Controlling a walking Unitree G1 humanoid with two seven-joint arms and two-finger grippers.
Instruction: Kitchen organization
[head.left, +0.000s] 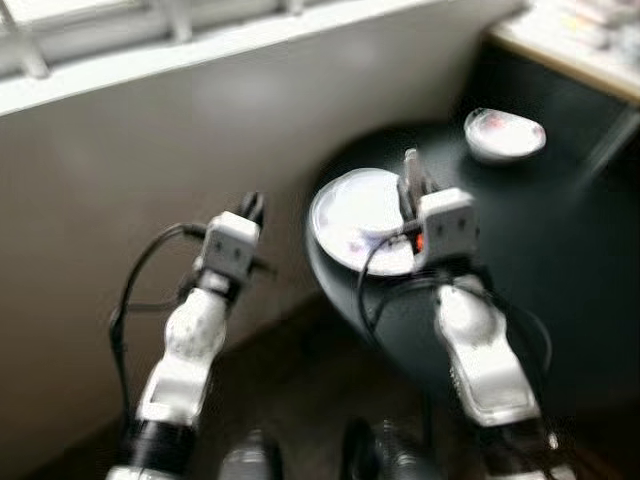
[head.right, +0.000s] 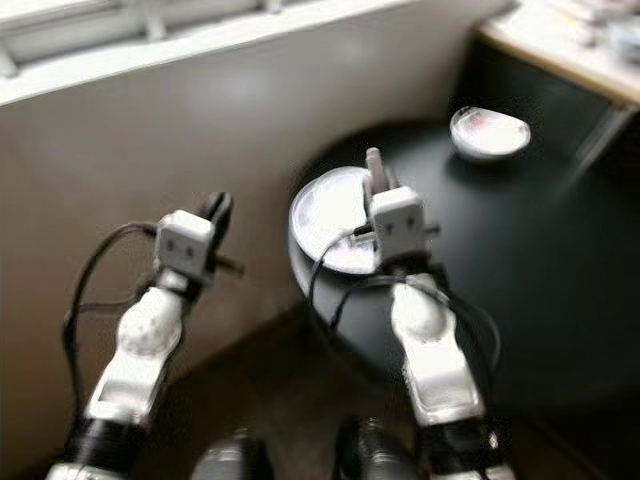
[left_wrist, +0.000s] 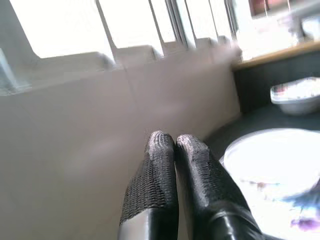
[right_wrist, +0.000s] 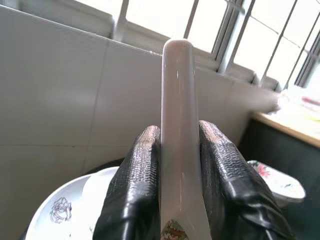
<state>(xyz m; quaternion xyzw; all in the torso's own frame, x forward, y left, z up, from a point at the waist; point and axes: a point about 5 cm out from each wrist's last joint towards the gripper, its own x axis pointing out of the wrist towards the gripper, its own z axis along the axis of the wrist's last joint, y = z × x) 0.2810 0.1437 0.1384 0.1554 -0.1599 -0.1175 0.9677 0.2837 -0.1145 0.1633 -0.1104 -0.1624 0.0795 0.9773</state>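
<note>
A grey-brown spoon handle (right_wrist: 178, 85) stands upright between the fingers of my right gripper (right_wrist: 179, 134), which is shut on it. That gripper (head.left: 411, 172) hangs over a white plate (head.left: 350, 210) with a faint purple pattern, near the left edge of a round dark table (head.left: 570, 270). A white bowl (head.left: 505, 135) with a pink pattern sits farther back on the table. My left gripper (head.left: 252, 207) is raised left of the table in front of the tiled wall. Its fingers (left_wrist: 160, 165) are pressed together with nothing between them.
A pale tiled wall (head.left: 150, 180) with a window ledge runs along the left and back. A light counter (head.left: 560, 45) with blurred items lies at the back right behind the table. Dark floor (head.left: 290, 390) lies below my arms.
</note>
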